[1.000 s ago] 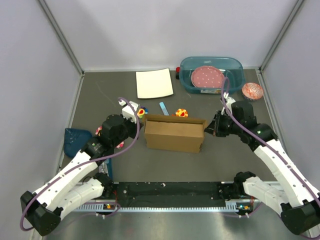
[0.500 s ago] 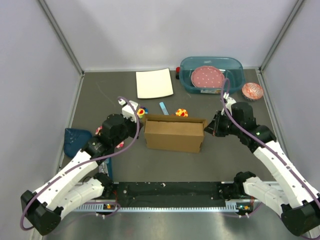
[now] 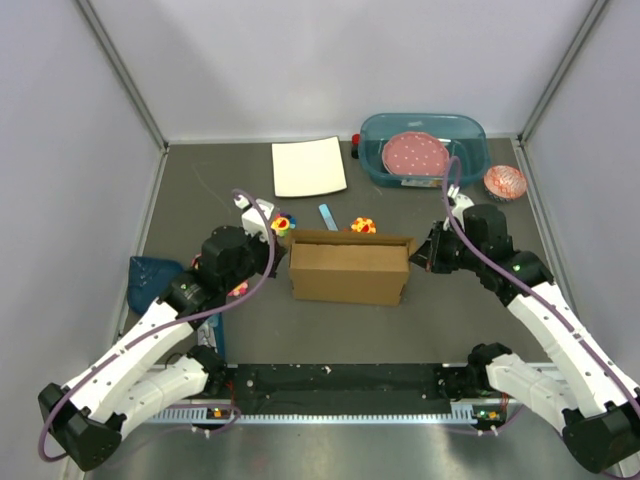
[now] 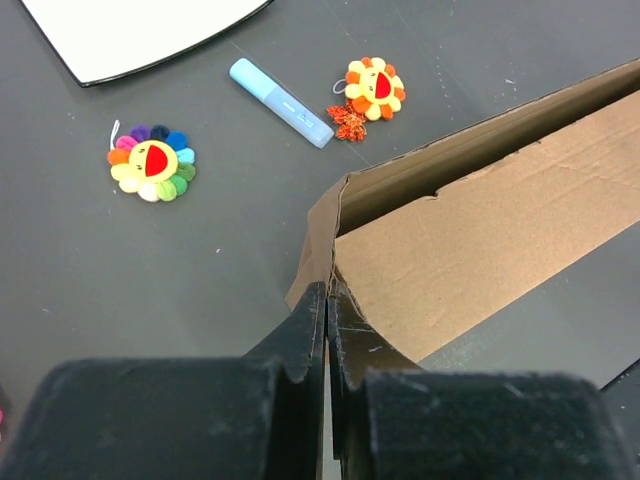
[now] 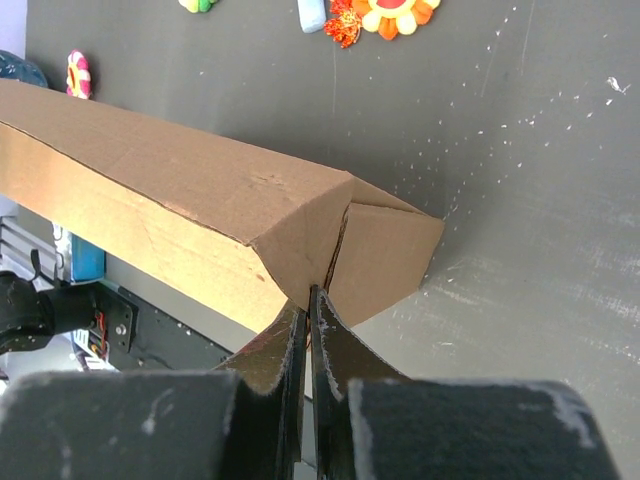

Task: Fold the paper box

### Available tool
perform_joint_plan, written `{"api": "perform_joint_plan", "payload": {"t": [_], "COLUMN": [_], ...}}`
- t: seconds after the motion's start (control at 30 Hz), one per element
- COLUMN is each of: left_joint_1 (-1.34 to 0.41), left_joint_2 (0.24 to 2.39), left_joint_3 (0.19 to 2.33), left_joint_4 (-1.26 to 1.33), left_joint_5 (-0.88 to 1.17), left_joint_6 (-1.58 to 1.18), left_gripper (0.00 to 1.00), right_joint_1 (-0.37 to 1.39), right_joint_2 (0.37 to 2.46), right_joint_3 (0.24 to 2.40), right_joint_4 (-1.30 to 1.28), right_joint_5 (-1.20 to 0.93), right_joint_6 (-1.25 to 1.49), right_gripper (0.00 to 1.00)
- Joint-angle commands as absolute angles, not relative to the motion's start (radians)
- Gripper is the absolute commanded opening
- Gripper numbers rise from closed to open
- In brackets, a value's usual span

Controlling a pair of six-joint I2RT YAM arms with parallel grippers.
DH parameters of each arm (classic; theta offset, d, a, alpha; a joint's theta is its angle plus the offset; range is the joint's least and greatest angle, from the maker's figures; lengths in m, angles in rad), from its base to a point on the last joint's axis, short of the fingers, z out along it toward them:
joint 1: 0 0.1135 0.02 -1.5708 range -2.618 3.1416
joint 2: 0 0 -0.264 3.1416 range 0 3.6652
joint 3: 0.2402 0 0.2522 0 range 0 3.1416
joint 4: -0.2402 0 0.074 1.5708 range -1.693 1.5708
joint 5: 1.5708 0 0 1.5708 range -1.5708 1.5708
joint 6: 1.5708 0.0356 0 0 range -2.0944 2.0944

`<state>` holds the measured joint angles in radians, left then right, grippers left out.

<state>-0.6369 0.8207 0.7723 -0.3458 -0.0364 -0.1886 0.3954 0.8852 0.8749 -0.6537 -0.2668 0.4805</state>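
The paper box [image 3: 348, 268] is a brown cardboard box lying lengthwise across the middle of the table, its top along the far side still open. My left gripper [image 3: 283, 258] is shut, its tips against the box's left end. In the left wrist view the closed fingertips [image 4: 328, 292] meet the corner edge of the box [image 4: 480, 230]. My right gripper [image 3: 413, 258] is shut too, at the box's right end. In the right wrist view its tips [image 5: 309, 292] touch the seam between two end flaps of the box [image 5: 180, 190]. Both grippers pinch the cardboard.
A white square sheet [image 3: 309, 166] lies at the back. A teal tub [image 3: 470, 125] with a pink plate in it stands back right, beside a pink frilled cup [image 3: 505, 181]. Two flower toys [image 3: 285, 222] [image 3: 364, 226] and a blue marker [image 3: 328, 217] lie behind the box. A dark blue object [image 3: 152, 279] lies at the left.
My left arm has shifted slightly back and to the left. The box and the right arm have stayed where they were.
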Motion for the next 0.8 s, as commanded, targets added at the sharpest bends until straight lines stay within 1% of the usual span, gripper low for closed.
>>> {"api": "perform_joint_plan", "payload": {"t": [0.0,0.5,0.77], "left_joint_1": [-0.64,-0.64,-0.638], "left_joint_2": [0.816,0.85,0.884], "left_joint_3": [0.839,0.854,0.911], "left_joint_4": [-0.279,-0.271,-0.324], "left_joint_5": [0.024,0.092,0.104], "left_joint_6": [-0.255,-0.466,-0.515], "left_gripper": [0.0,0.0,0.0], "right_joint_1": [0.405,0.426,0.439], "right_joint_2": [0.89,0.894,0.896], "right_joint_3": [0.844,0.845,0.844], "right_joint_4": [-0.704,-0.712,-0.722], "right_joint_5": [-0.238,-0.195,-0.149], "right_joint_6": [0.471,0.456,0.437], "right_gripper": [0.0,0.0,0.0]}}
